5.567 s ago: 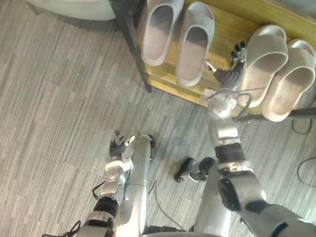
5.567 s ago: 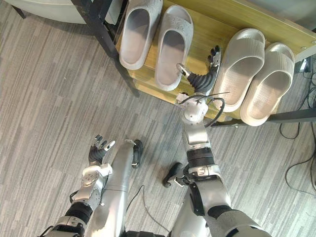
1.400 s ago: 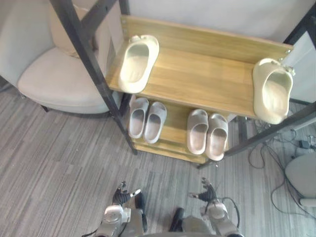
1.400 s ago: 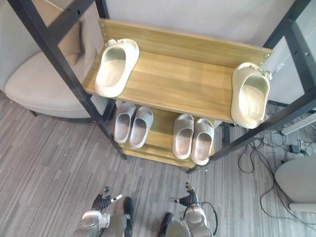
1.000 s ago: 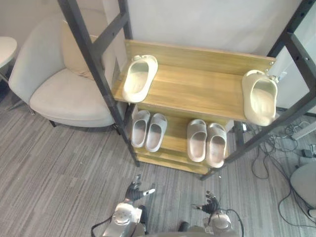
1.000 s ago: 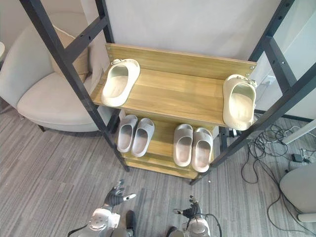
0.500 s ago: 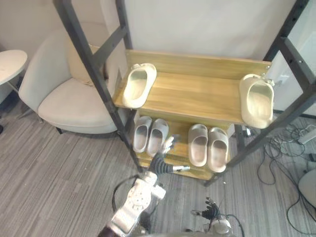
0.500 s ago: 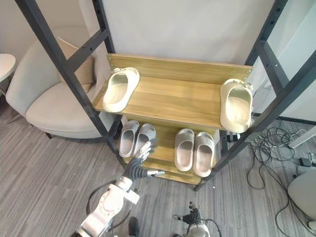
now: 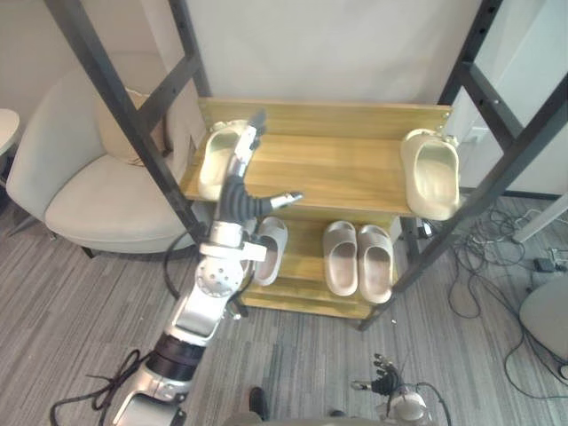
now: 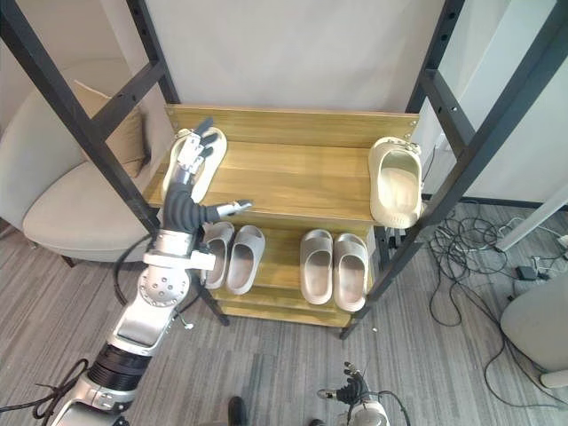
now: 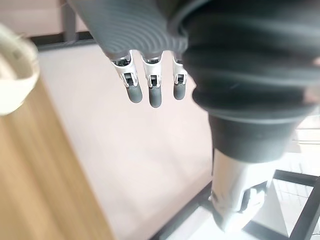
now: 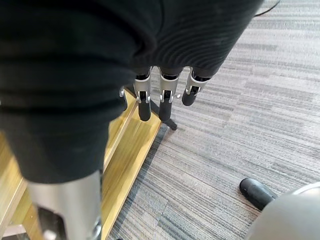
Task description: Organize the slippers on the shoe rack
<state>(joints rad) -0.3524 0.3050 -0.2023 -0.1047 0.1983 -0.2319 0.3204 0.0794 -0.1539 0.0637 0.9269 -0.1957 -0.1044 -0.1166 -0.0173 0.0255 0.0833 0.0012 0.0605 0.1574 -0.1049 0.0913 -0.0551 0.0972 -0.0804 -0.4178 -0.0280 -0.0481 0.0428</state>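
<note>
Poises the spread, empty left hand (image 9: 233, 197) by the cream foam slipper (image 9: 213, 164), presumably to pair it with its distant mate (image 9: 431, 174).

Silver-grey along the left arm (image 9: 197, 311), with a round joint housing near the wrist and a black band by the elbow. Sheathed in a dark ribbed cover (image 11: 250, 75) over the left hand (image 9: 236, 200); silver fingers (image 11: 155, 90), dark-tipped. Likewise ribbed and dark-tipped on the right hand (image 12: 165, 100).
</note>
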